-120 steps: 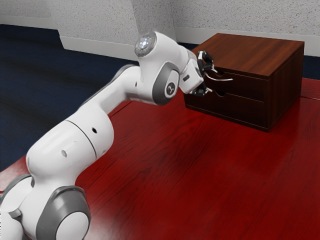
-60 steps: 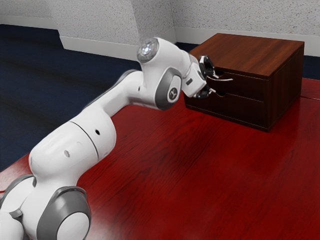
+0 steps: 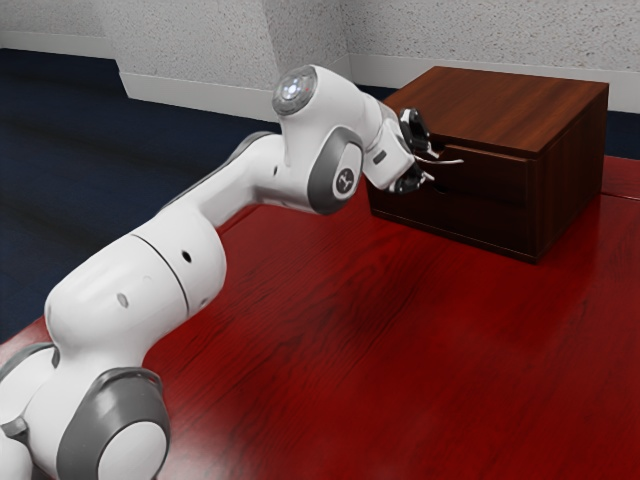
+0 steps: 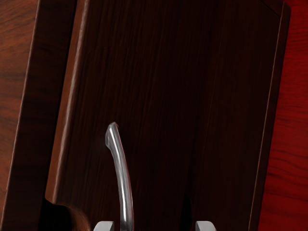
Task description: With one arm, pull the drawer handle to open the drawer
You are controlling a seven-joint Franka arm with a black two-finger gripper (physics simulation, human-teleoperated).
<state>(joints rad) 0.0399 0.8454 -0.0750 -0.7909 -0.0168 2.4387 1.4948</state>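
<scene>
Exterior view: the cabinet (image 3: 520, 110) sits at the counter's (image 3: 400, 340) far edge, toward the exterior view's right. The claw (image 3: 422, 168) is at its upper drawer handle (image 3: 447, 160), fingers spread apart. Wrist view: the handle passes between the two fingertips (image 4: 204, 225), close to one, in front of the dark drawer front (image 4: 192, 96).

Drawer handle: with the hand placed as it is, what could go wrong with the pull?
1. In the wrist view the handle lies close beside one finger and far from the other, with the hand open. A pull from here might slip off the bar.
2. The cabinet simply stands on the table. It might slide along with the pull instead of letting the drawer out.
</scene>
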